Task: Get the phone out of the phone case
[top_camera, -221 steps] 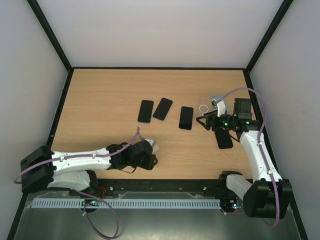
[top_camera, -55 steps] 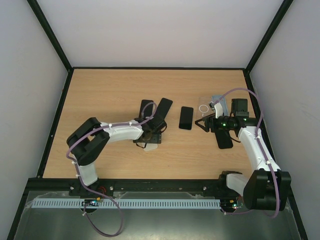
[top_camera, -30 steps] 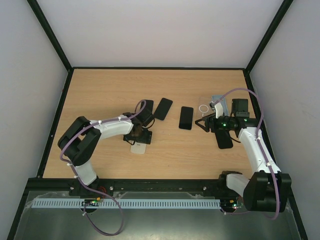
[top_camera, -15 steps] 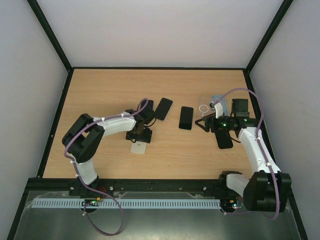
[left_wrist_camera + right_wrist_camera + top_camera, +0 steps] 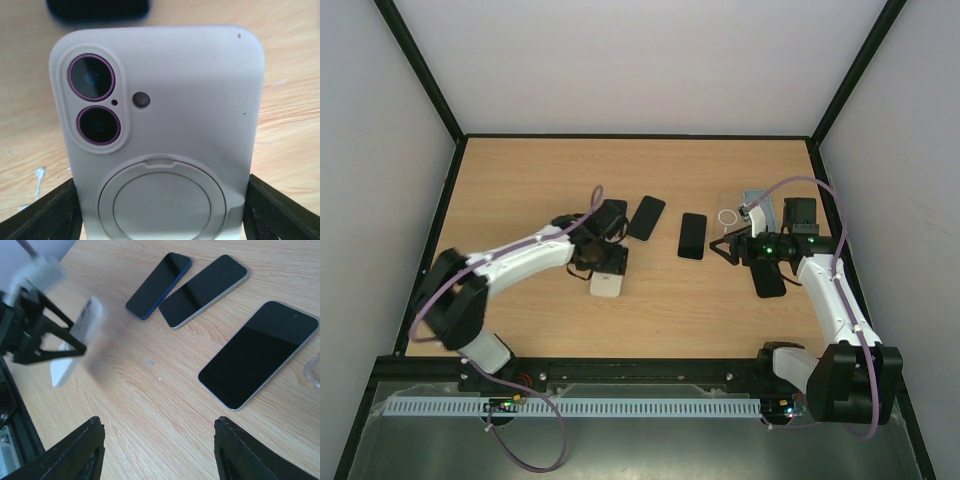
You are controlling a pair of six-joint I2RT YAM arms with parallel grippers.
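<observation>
A phone in a white case (image 5: pixel 165 115) fills the left wrist view, back side up, with two purple-ringed lenses and a round ring mount. My left gripper (image 5: pixel 162 222) is shut on its lower end, one black finger at each side. From the top the cased phone (image 5: pixel 607 285) sticks out of the left gripper (image 5: pixel 596 258) near the table's middle. In the right wrist view it is a motion-blurred white shape (image 5: pixel 90 320). My right gripper (image 5: pixel 728 246) is open and empty, over bare wood (image 5: pixel 160 450).
Three bare dark phones lie face up at mid table (image 5: pixel 612 215), (image 5: pixel 645 217), (image 5: pixel 692 235); they also show in the right wrist view (image 5: pixel 159 285), (image 5: pixel 202 290), (image 5: pixel 260 352). Another dark phone (image 5: pixel 769 278) lies under the right arm. A clear case (image 5: pixel 728 215) lies at the right.
My left arm has moved a little further out over the table, carrying the white cased phone; in the last half second it shifted slightly right. The right arm has not moved.
</observation>
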